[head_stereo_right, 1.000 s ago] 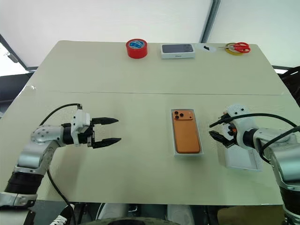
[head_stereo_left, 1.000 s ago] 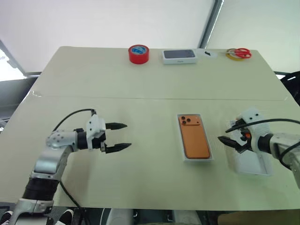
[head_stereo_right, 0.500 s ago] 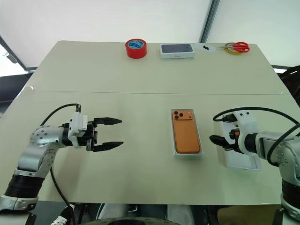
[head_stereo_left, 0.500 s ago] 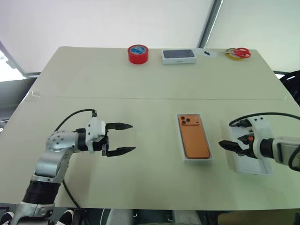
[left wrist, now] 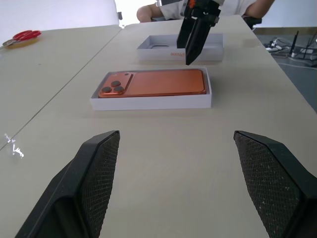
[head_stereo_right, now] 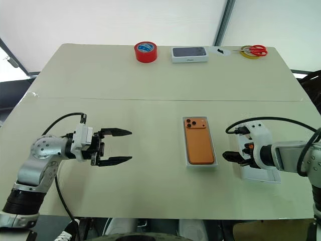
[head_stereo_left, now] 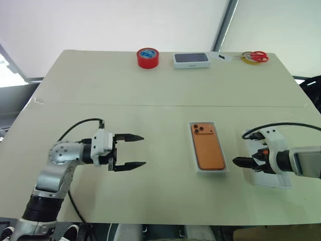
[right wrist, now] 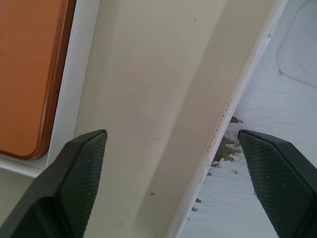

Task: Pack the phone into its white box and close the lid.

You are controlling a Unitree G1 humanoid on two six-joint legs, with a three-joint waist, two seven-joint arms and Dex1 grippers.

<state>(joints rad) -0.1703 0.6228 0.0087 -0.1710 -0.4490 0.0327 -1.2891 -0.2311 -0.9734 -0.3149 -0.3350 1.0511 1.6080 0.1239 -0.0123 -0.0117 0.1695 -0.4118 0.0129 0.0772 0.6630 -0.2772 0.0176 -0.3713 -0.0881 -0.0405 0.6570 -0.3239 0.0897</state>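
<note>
Both arms low, left gripper (head_stereo_left: 134,150) and right gripper (right wrist: 168,173) fingers apart.

Phone (head_stereo_left: 209,152) lying in the white box (head_stereo_left: 200,170) right of table (head_stereo_left: 150,100) centre, lid (head_stereo_left: 273,178) just right of it, tape roll (head_stereo_left: 148,57), closed box (head_stereo_left: 191,59) and scissors (head_stereo_left: 256,56) along the far edge, left to right

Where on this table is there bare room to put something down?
Bare: the wide stretch between the left gripper and the phone, and the band behind it up to the tape roll. Crowded: the right side, around the right gripper and lid.
</note>
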